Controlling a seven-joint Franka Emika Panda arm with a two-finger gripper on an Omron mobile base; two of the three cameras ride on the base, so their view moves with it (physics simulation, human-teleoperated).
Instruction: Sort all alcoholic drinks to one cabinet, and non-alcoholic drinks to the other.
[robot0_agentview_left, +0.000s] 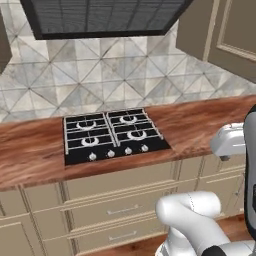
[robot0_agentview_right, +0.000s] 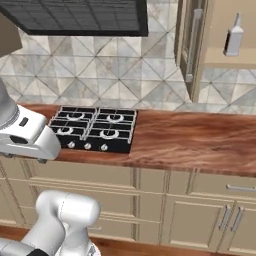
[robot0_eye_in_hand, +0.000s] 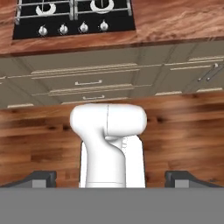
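Note:
One alcoholic drink, a squarish clear-grey long-necked bottle (robot0_agentview_right: 233, 36), stands upright on the shelf of the tan wall cabinet (robot0_agentview_right: 225, 59) at the upper right. That cabinet's door (robot0_agentview_right: 186, 45) hangs open, with its grey bar handle (robot0_agentview_right: 193, 44) facing me. From the left base view the same cabinet (robot0_agentview_left: 227, 37) shows above the counter's right end. My gripper (robot0_eye_in_hand: 111, 180) is open with nothing between its fingertips (robot0_eye_in_hand: 43, 178), which stand wide apart. It points down at the wooden floor in front of the drawers, well below and left of the bottle. The other drinks are out of view.
A black gas hob (robot0_agentview_left: 112, 134) is set into the wooden counter (robot0_agentview_right: 190, 140) under a dark extractor hood (robot0_agentview_left: 100, 17). Beige drawers and low doors (robot0_agentview_right: 150, 180) run below the counter. A second tan cabinet's corner (robot0_agentview_right: 9, 35) shows left of the hood.

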